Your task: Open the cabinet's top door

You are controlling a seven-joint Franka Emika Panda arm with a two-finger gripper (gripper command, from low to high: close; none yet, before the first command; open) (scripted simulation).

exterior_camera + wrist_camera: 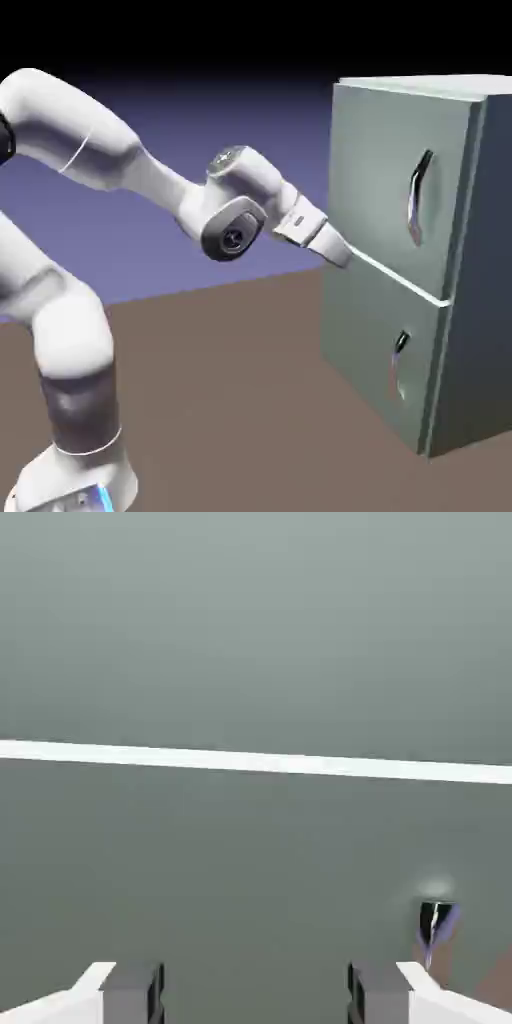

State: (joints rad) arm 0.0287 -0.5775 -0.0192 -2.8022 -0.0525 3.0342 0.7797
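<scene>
While the gripper (340, 252) hangs close to the cabinet (480, 260) front, its fingers stand spread wide with nothing between them, as the hand view shows by the broad gap between the two grey fingertips (130, 990). It sits near the pale seam between the two doors, at the front's left side, and I cannot tell whether the tips touch the panel. The top door (380, 180) looks shut, flush with the cabinet body. Its long handle (420, 197) lies up and to the right of the gripper, well apart from it (the hand view catches only the small lower handle (436, 922), at its lower right). To do this step well, I judge the hand should rise and move right until the long handle sits squarely between the fingers, then close firmly before pulling along the door's swing.
</scene>
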